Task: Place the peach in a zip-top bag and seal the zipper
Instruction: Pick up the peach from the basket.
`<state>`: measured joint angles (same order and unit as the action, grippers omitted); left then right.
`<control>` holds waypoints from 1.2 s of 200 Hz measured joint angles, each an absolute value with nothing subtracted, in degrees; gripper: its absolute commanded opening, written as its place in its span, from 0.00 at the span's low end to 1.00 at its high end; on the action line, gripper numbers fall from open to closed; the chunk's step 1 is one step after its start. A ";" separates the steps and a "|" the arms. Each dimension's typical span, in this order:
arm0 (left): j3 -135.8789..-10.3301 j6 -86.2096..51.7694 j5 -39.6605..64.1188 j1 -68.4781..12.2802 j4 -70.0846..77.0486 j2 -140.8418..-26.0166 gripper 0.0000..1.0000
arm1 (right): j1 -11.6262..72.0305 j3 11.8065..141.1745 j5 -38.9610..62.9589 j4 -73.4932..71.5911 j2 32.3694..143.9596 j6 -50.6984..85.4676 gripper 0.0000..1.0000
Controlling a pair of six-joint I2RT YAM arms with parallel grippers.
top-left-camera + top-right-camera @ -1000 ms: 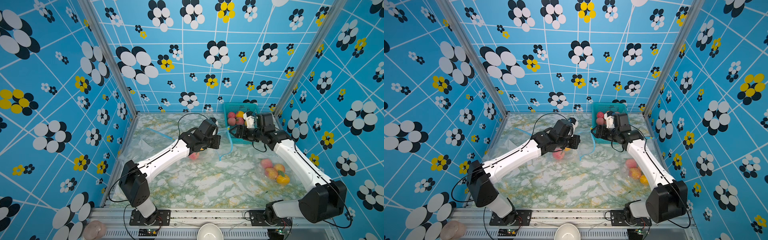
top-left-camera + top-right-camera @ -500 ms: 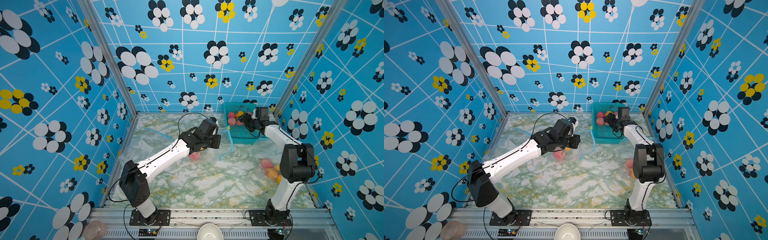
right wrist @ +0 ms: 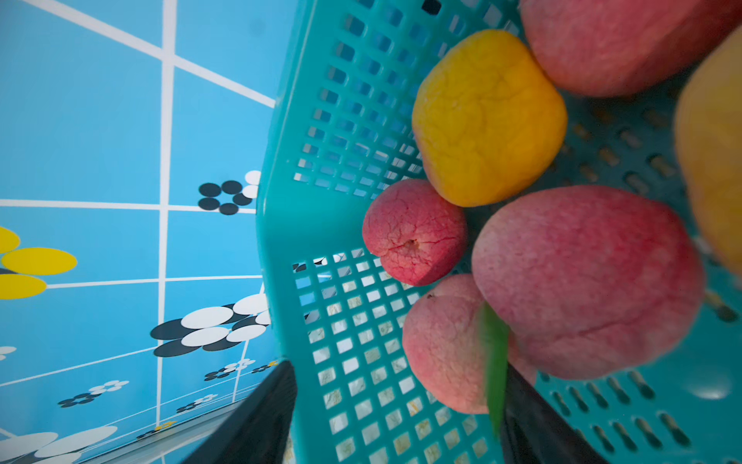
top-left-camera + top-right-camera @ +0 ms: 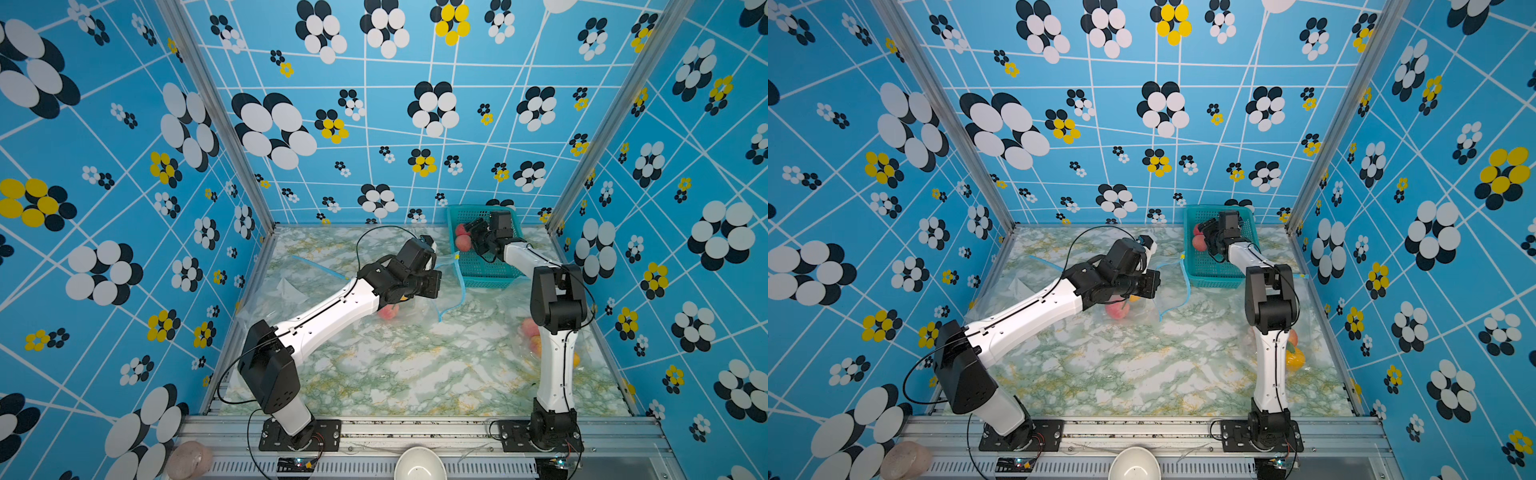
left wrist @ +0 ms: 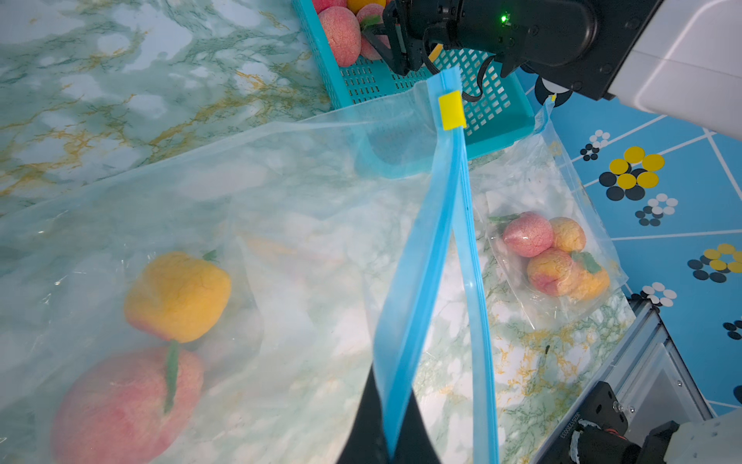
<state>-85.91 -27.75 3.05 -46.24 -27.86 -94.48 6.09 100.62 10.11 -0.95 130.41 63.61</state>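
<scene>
My left gripper (image 5: 391, 426) is clamped on the zipper (image 5: 421, 261), holding the bag (image 5: 281, 193) mouth up and apart for loading. My right gripper (image 3: 401, 369) is spread wide in the basket (image 3: 289, 201), lined up on a peach (image 3: 441, 349); not yet gripped.

right arm (image 4: 555, 299): elbow lowers from a raised sideways fold into a forward stretch over the bench (image 4: 395, 365) | right tool (image 4: 473, 237): shifts from the basket (image 4: 490, 276) near end toward its far end, beside the peaches (image 4: 462, 243)

Lab robot booth: patterned blue walls (image 4: 374, 124), aluminium frame (image 4: 415, 428), marble-print tabletop (image 4: 395, 365).
</scene>
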 measured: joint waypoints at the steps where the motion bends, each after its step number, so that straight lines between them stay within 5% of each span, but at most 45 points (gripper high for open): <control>1: -85.91 -27.70 3.05 -46.24 -27.86 -94.48 0.00 | 6.13 100.68 10.09 -0.93 130.52 63.75 0.78; 89: -85.19 -26.52 3.07 -45.25 -27.64 -94.15 0.00 | 8.67 103.15 7.01 -0.23 136.49 69.52 0.78; 167: -83.61 -26.35 3.03 -44.51 -27.42 -92.62 0.00 | 9.04 104.03 6.68 -0.30 136.94 69.14 0.59; 240: -83.02 -26.37 2.98 -44.47 -27.24 -91.85 0.00 | 8.99 97.38 6.72 0.49 126.93 61.08 0.56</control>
<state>-83.02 -26.37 2.98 -44.47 -27.24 -91.85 8.99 97.38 6.72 0.49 126.93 61.08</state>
